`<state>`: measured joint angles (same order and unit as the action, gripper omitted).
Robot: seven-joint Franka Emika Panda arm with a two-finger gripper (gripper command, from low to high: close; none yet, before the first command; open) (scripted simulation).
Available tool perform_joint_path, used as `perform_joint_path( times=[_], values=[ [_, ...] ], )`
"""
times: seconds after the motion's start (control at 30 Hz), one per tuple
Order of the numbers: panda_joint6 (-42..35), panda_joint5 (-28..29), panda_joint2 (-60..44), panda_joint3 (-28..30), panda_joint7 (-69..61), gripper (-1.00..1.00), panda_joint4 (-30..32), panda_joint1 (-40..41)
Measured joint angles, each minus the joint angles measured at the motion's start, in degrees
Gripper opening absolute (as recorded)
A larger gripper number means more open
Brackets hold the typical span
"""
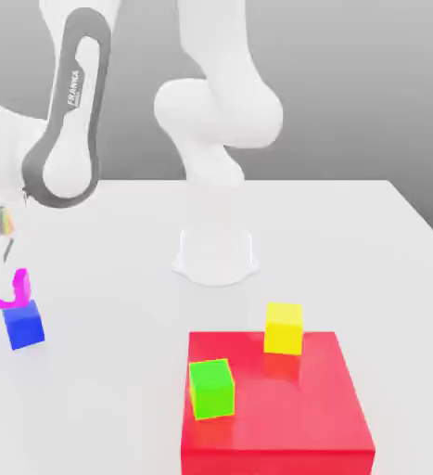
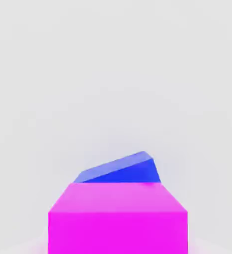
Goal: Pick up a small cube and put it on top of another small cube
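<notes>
At the exterior view's left edge: small plain magenta cube point(image 1: 16, 288) just above the small plain blue cube point(image 1: 23, 326).
Magenta sits slightly off-centre over blue, so alignment decides the release; finger state cannot be told.

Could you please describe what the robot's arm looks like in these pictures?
In the exterior view, the arm is built of glossy white rounded segments with bulbous joints. One link has a dark grey band running around its edge, bearing the word FRANKA in white letters. Its round white base sits on the white table.
</notes>
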<state>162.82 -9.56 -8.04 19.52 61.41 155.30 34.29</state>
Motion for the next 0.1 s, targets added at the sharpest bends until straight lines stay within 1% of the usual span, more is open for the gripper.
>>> perform_joint_path(
  times=[0.03,0.1],
  values=[
    [0.67,-0.79,-0.80,-0.42,-0.53,1.00,0.00,0.27],
    [0.67,-0.79,-0.80,-0.42,-0.53,1.00,0.00,0.27]
  ],
)
